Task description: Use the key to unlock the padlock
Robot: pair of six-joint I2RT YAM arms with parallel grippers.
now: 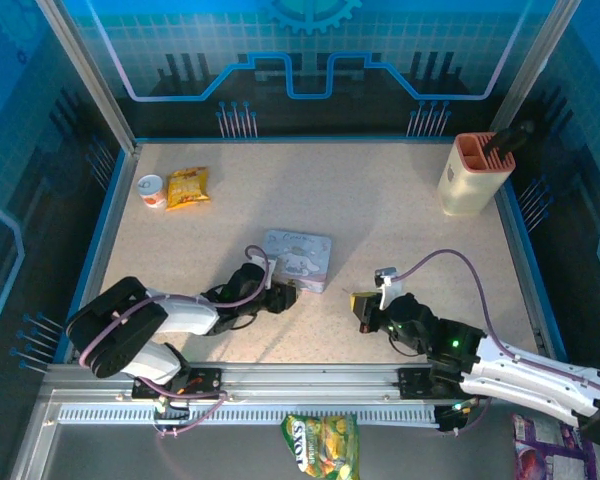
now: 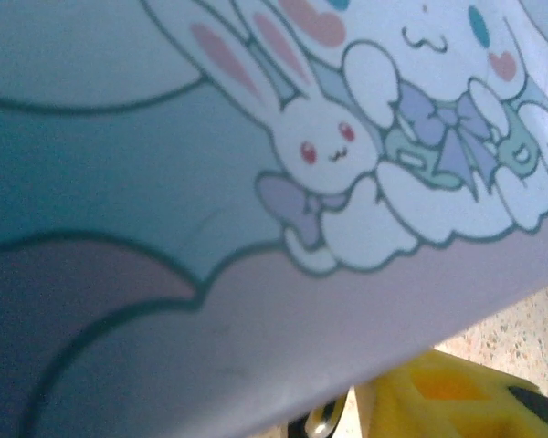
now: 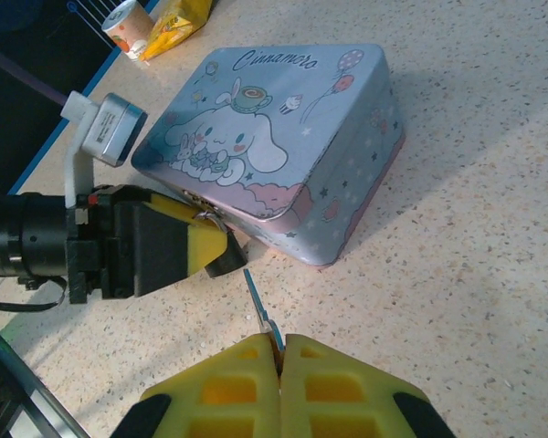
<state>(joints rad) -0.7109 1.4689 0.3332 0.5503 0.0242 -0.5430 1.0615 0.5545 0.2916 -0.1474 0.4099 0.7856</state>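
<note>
Silvery metal key (image 3: 258,297): pinched between the closed yellow fingertips of the right gripper (image 3: 279,345), blade projecting forward towards the tin box (image 3: 283,137).

Dark padlock (image 3: 226,262): located at the middle of the tin's side facing the near edge of the table (image 3: 457,228), thin shackle looped at the tin's front clasp. The tin lies near the table's middle, somewhat towards the near edge.

Left gripper (image 3: 217,248): its tips are at the padlock. The jaw gap is seen side-on, so whether it actually clamps cannot be told.

Progress, as judged:
- Key picked up and presented: done.
- Padlock braced: cannot be told.
- Key tip is near the padlock but apart from it; insertion not yet made.
- Outstanding: align blade with keyway (keyway not discernible), insert, turn, release shackle.

Risk: a thin blade held only at its bow may pivot on contact.
</note>
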